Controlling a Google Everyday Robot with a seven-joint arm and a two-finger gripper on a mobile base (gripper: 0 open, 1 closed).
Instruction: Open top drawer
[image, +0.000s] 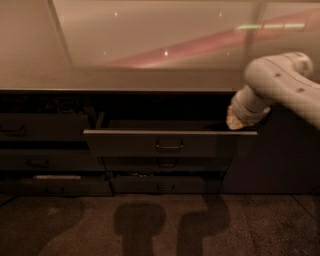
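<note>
The top drawer is the wide dark grey one in the middle under the counter. It stands pulled out, with its shallow tray showing behind the flat front. A small rectangular loop handle sits at the front's centre. My gripper is at the end of the white arm coming in from the right. It sits at the drawer's right end, just above the front's top edge. Its tip is in view just above that edge.
Two lower-fronted drawers sit shut below the open one. A stack of narrower drawers is on the left. The pale glossy countertop overhangs everything. A dark cabinet panel is on the right. The carpeted floor carries shadows of the arm.
</note>
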